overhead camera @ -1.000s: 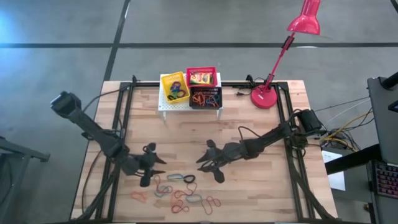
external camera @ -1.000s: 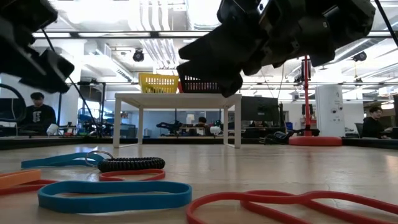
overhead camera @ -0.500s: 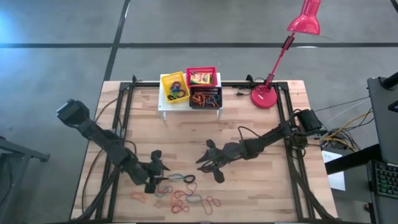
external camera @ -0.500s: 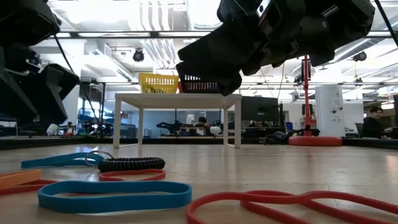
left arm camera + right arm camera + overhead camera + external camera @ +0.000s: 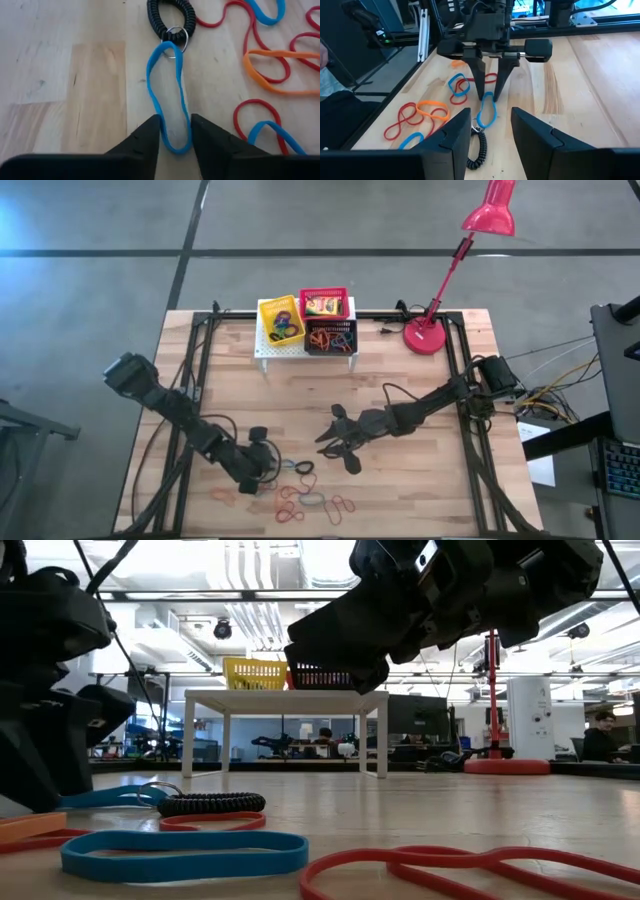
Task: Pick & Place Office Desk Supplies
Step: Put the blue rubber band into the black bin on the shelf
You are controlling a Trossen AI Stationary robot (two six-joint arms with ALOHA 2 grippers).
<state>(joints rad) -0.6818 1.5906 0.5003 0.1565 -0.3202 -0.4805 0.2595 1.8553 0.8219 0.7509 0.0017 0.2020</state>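
Straddling a blue elastic loop (image 5: 170, 100), the left gripper (image 5: 175, 131) has its fingers spread with one tip down on each side of the loop's near end, nothing pinched yet. Loop lies flat on the surface (image 5: 400, 480); its far end runs up to the metal ring of a black coiled cord (image 5: 170, 15) just beyond the fingers. Red loops (image 5: 260, 107) and an orange loop (image 5: 272, 70) lie off to one side of the fingers, touching and overlapping each other. Right gripper (image 5: 340, 442) hovers above mid-surface, fingers apart and empty, pointed at the same pile. Progress: looks early to mid, my read. About eight or nine loops are still scattered at the near edge of the surface (image 5: 300, 495), all unpicked. Containers sit on a small white stand (image 5: 300, 348) at the far edge: yellow basket (image 5: 281, 320) holds a few loops; red basket (image 5: 323, 305) holds yellow-green boxes; black basket (image 5: 330, 338) holds several coloured loops. So some sorting is done, most of the loose loops are left.
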